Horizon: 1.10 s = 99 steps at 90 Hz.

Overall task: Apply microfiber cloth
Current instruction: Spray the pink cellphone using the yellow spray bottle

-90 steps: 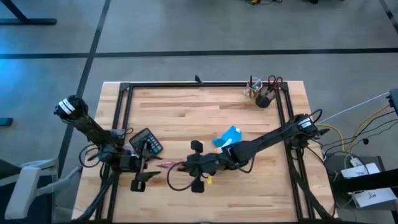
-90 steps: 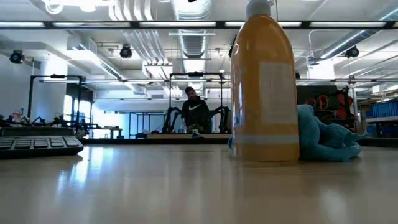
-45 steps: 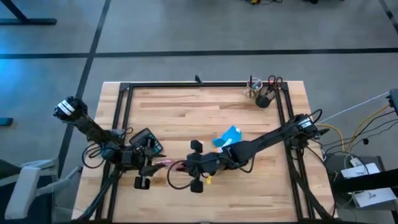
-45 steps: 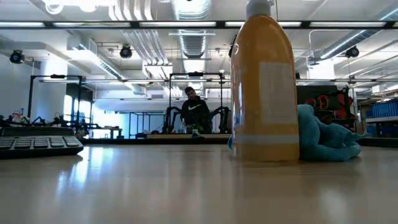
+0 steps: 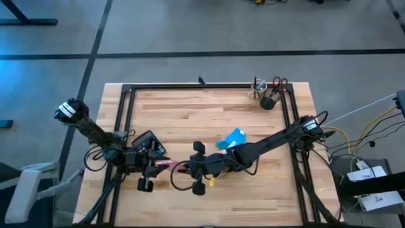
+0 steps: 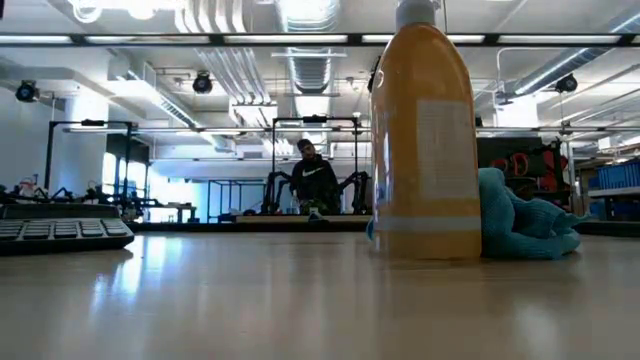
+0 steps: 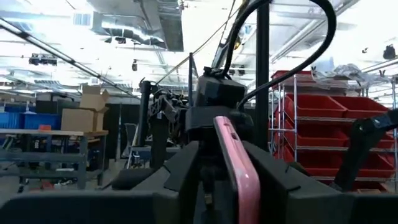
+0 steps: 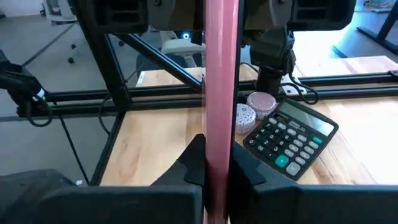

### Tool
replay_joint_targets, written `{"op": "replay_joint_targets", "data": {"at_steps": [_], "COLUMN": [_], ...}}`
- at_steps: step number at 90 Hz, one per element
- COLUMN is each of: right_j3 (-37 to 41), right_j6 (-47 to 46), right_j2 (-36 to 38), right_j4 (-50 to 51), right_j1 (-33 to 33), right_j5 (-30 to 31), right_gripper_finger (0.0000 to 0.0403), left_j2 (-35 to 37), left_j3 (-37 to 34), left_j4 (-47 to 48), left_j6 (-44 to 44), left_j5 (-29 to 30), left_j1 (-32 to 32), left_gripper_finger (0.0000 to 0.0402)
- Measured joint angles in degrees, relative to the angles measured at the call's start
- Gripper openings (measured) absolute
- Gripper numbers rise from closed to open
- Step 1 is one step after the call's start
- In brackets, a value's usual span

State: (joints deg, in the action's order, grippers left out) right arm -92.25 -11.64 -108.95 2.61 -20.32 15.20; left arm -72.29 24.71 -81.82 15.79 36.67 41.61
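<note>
A phone in a pink case (image 5: 168,166) hangs between my two grippers near the table's front, left of the middle. It stands on edge in both wrist views (image 7: 239,168) (image 8: 221,74). My left gripper (image 5: 155,167) is open around its left end and my right gripper (image 5: 183,169) is shut on its right end. The turquoise microfiber cloth (image 5: 233,139) lies crumpled on the table beside my right arm. In the low view the cloth (image 6: 525,225) sits behind an orange spray bottle (image 6: 425,130). My left gripper has the phone's left end (image 7: 245,199) between its two open fingers, level, from the table's left. The phone stands on edge. My right gripper pinches the phone's right end (image 8: 217,180) between its two fingers, level, from the table's right. The phone's edge runs straight away from the fingers, above the table.
A black calculator (image 5: 149,144) lies just behind my left gripper, with two small round things (image 8: 254,107) beside it. A cup of pens and scissors (image 5: 269,95) stands at the far right. A black rail frame (image 5: 202,87) borders the table.
My left gripper has shifted a little toward the table's right, closer to my right gripper and along the phone. The cloth and the bottle have not moved.
</note>
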Motion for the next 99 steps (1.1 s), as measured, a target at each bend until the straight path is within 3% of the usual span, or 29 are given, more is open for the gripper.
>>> {"op": "replay_joint_targets", "data": {"at_steps": [17, 36, 54, 76, 90, 99], "right_j3": [0.0, 0.0, 0.0, 0.0, -0.1, -0.1], "right_j6": [0.2, -0.3, -5.0, -15.1, -27.7, -37.8], "right_j2": [0.0, 1.1, 6.9, 13.2, 17.6, 18.4], "right_j4": [0.0, 2.5, 15.0, 34.3, 48.0, 58.0], "right_j1": [0.0, 0.1, -0.5, -7.0, -12.7, -14.8], "right_j5": [0.3, 0.2, 0.0, 15.3, 24.3, 26.2], "right_gripper_finger": [0.0017, 0.0084, 0.0138, 0.0145, 0.0123, 0.0104], "left_j2": [0.0, 0.0, 0.1, 0.0, 0.0, -0.3], "left_j3": [0.0, 0.0, -0.1, -0.1, -0.1, -0.1], "left_j4": [-0.1, -0.2, 4.8, 17.6, 25.7, 28.5], "left_j6": [0.6, 1.3, 0.8, -7.2, -12.4, -15.7], "left_j5": [-0.1, 3.1, 8.2, 10.1, 8.6, 5.7], "left_j1": [0.0, -0.1, -0.8, -6.4, -11.2, -13.8], "left_gripper_finger": [0.0017, 0.0015, 0.0015, 0.0015, 0.0015, 0.0015]}}
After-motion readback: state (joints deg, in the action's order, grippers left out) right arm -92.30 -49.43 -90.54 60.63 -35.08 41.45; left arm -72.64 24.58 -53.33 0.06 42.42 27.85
